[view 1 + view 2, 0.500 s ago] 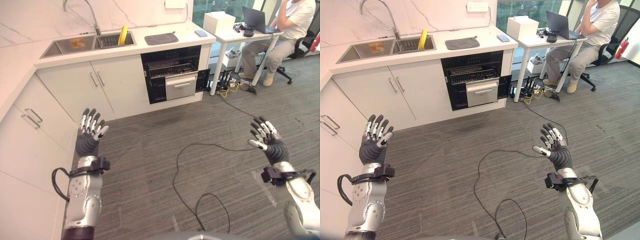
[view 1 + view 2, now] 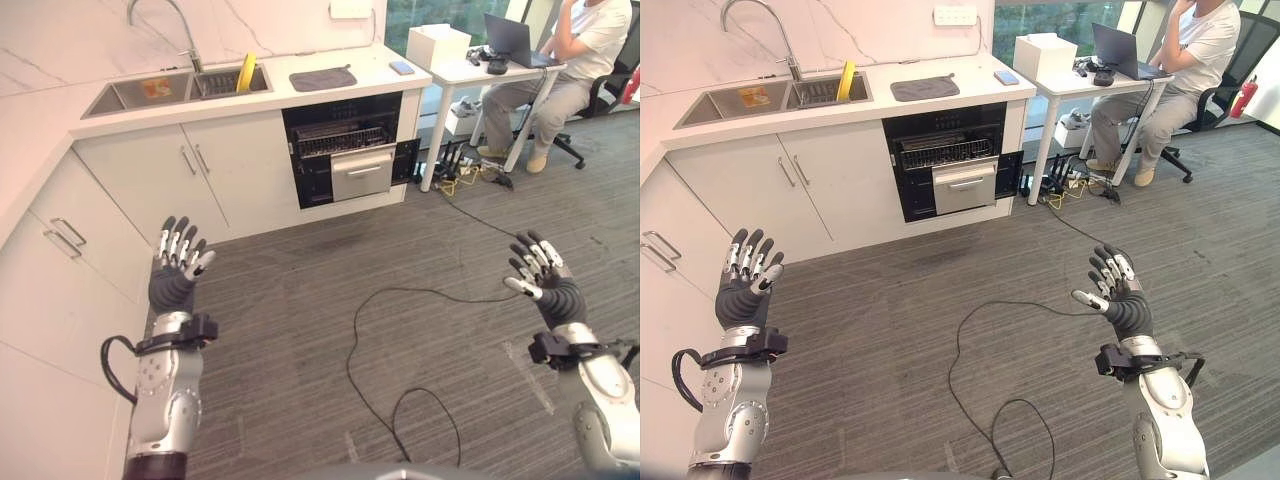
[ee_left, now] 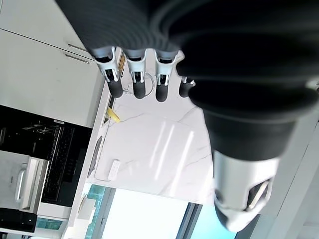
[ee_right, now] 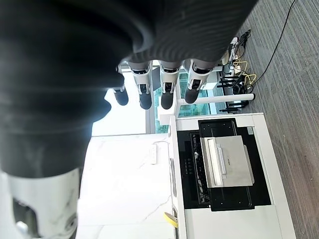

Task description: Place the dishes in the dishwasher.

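— Where do things stand at the dishwasher (image 2: pixel 345 150)?

— It sits open under the counter (image 2: pixel 300 95), rack drawn forward, ready for loading. A yellow item stands upright in the sink (image 2: pixel 180 88), along the counter from the dishwasher.

— And the hands?

— The left hand (image 2: pixel 178 268) and right hand (image 2: pixel 540 280) are raised well back from the dishwasher, fingers spread, holding nothing; likely free for the approach. A person (image 2: pixel 560 70) sits at a desk (image 2: pixel 480 70) beyond the dishwasher.
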`<state>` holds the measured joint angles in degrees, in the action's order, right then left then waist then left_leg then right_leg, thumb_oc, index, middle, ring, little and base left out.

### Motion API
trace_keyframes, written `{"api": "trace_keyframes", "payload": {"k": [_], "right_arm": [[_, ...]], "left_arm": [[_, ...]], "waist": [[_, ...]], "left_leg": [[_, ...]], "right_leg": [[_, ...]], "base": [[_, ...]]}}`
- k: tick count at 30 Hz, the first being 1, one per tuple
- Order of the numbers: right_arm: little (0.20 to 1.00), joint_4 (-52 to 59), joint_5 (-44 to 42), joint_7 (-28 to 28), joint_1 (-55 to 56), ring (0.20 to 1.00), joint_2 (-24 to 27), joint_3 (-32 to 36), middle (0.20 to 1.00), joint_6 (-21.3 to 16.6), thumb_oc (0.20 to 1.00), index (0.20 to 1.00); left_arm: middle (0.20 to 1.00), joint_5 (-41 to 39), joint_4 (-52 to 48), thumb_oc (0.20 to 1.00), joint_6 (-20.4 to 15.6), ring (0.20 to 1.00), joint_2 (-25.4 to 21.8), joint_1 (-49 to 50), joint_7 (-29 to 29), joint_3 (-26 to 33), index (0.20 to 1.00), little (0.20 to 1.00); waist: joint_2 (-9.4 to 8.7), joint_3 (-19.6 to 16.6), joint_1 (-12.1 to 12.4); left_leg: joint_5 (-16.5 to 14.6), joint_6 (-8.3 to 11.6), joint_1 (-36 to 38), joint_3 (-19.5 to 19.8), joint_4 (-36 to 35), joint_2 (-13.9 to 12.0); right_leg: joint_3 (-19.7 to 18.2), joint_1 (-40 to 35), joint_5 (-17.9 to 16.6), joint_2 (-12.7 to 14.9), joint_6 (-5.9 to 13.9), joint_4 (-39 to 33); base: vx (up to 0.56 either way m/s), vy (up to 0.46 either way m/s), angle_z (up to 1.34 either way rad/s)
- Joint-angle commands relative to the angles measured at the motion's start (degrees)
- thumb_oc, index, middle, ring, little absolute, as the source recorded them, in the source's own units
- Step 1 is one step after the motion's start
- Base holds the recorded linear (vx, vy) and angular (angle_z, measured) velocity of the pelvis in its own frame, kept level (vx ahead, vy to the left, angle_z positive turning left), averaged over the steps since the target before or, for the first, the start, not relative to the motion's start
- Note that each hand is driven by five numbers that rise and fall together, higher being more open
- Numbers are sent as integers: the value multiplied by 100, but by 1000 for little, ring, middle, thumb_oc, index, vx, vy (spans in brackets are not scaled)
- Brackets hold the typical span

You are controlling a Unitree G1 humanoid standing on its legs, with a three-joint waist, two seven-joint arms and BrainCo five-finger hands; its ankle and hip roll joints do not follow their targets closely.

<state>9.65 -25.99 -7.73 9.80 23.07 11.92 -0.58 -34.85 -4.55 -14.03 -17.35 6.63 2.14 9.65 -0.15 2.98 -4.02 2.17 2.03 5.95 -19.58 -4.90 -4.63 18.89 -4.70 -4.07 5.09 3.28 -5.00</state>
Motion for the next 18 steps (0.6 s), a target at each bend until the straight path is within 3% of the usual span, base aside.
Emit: {"api": "trace_keyframes", "payload": {"k": [1, 8, 18], "right_arm": [[1000, 371, -197, 13, -392, 1000, 88, 238, 1000, -384, 1000, 1000], [1000, 482, -246, -125, -368, 1000, 91, 249, 1000, -423, 1000, 1000], [1000, 607, -165, -311, 84, 1000, -51, 401, 1000, -335, 1000, 1000]], "left_arm": [[1000, 82, -202, 1000, -436, 1000, -305, -281, -21, 253, 1000, 1000], [1000, 86, -249, 1000, -392, 1000, -319, -286, 57, 315, 1000, 1000], [1000, 74, -360, 1000, -221, 1000, -319, 145, -298, 570, 1000, 1000]], "waist": [[-132, -175, 22], [-133, -185, 18], [-146, -74, 3]], "left_leg": [[-235, 283, 42, 179, -10, -380], [-244, 279, 47, 180, -10, -365], [-335, 196, 117, 190, -10, -244]], "right_leg": [[96, -210, 196, 710, 632, 0], [99, -214, 203, 710, 641, 0], [56, -269, 251, 648, 591, 10]], "base": [[0, 0, 0], [5, -2, 0], [109, -31, 1]]}}
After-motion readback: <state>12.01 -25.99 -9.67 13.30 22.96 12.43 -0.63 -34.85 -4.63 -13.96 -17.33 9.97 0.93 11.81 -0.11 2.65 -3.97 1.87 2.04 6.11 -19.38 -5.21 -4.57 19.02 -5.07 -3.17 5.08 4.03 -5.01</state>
